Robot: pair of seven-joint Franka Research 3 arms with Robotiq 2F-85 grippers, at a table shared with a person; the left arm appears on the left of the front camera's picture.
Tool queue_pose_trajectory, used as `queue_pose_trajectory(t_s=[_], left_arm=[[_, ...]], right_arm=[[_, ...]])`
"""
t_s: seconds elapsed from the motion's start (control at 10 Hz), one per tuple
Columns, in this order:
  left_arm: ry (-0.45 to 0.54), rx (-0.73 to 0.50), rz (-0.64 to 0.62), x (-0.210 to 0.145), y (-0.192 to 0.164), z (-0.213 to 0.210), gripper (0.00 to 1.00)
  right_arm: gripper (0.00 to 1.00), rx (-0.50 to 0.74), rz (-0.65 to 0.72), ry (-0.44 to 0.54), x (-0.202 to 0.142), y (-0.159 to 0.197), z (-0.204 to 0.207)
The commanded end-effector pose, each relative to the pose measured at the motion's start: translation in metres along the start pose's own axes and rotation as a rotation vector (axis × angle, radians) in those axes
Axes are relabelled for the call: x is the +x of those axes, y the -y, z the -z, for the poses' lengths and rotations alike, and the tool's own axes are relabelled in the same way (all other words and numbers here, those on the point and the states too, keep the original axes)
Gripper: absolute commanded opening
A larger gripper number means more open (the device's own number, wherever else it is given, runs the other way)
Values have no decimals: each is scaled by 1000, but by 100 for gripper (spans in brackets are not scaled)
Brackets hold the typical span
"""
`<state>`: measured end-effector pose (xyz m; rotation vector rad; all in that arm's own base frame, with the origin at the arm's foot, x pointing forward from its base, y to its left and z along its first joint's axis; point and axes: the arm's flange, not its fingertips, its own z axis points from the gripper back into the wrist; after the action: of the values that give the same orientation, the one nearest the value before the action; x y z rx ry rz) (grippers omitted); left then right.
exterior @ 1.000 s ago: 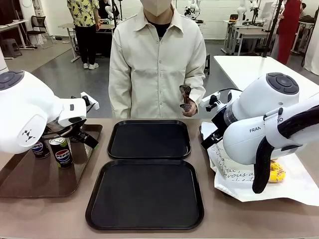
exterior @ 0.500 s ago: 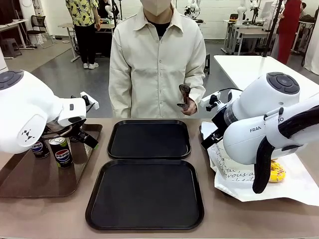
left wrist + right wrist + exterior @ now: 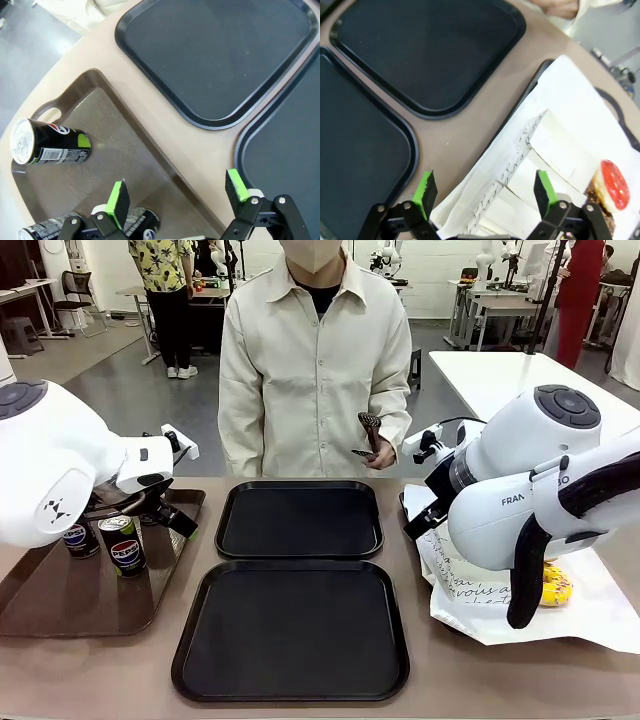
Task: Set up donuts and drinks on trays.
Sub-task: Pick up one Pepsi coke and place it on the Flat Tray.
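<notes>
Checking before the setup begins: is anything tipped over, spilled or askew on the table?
Nothing stands out. All three Pepsi cans stand upright on the brown tray, the two black trays lie flat and bare, and the donuts rest on the white paper.

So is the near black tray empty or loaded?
Empty: the near black tray shows only bare black surface, with nothing on it.

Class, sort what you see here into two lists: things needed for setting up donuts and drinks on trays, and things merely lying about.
Belongs to the job:
far black tray
near black tray
Pepsi cans
donuts

Merely lying about:
brown tray, under the cans
white paper sheet, under the donuts
</notes>
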<state>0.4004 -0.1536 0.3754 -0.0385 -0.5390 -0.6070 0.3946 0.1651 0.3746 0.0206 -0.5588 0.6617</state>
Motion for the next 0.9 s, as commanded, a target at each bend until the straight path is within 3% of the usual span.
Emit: queue_pose_trajectory(t_s=[0.0, 0.3, 0.4, 0.5, 0.6, 0.7, 0.8], left_arm=[[-20, -157, 12, -48, 19, -58, 100], [-177, -211, 10, -111, 26, -120, 100], [-253, -190, 20, -129, 30, -126, 100], [-278, -210, 28, -136, 35, -129, 100], [-285, -200, 25, -132, 36, -128, 100], [-248, -58, 56, -126, 32, -120, 100], [-293, -228, 10, -43, 5, -144, 100]], right_arm=[[100, 4, -33, -102, -57, -7, -35], [100, 44, 38, -328, -152, 9, -65], [100, 105, 22, -371, -175, 8, -72], [100, 139, -4, -323, -187, 1, -81], [100, 80, -70, -240, -185, -5, -85], [100, 98, 42, -374, -58, 54, -51], [100, 98, 42, -374, -58, 54, -51]])
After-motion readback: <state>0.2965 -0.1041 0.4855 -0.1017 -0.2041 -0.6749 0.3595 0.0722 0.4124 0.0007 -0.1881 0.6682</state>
